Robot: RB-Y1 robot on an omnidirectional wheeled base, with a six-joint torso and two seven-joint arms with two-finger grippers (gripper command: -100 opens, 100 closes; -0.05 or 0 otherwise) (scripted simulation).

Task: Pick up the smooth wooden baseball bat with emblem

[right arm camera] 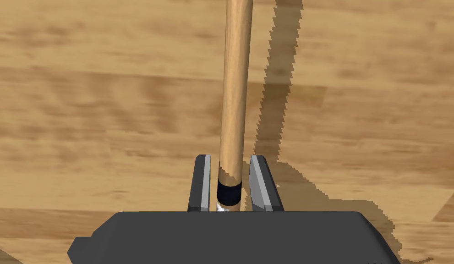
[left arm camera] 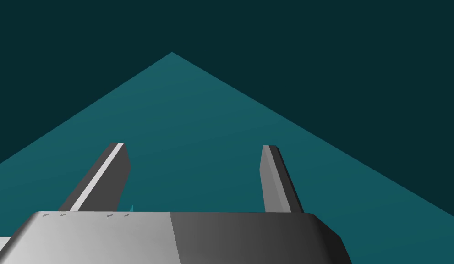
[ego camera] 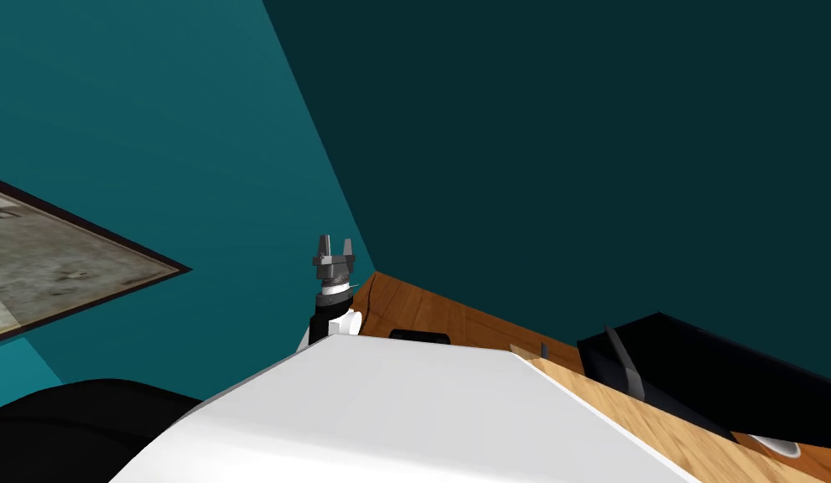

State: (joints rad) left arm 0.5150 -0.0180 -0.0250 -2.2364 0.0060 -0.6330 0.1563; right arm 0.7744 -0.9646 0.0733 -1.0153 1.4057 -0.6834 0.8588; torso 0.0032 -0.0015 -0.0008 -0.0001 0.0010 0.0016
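Right gripper [right arm camera: 230,158] is open around the baseball bat [right arm camera: 233,91], its two fingers either side of the thin end just above a black band [right arm camera: 229,193]. The pale shaft runs straight out from the jaws over the wooden tabletop [right arm camera: 106,114], throwing a jagged shadow [right arm camera: 276,114] on the wood beside it, with open grain on both sides. A black box [ego camera: 724,369] sits on the floor by the wall. Left gripper [ego camera: 335,243] is up beyond the tabletop's corner, fingers spread wide, nothing between them.
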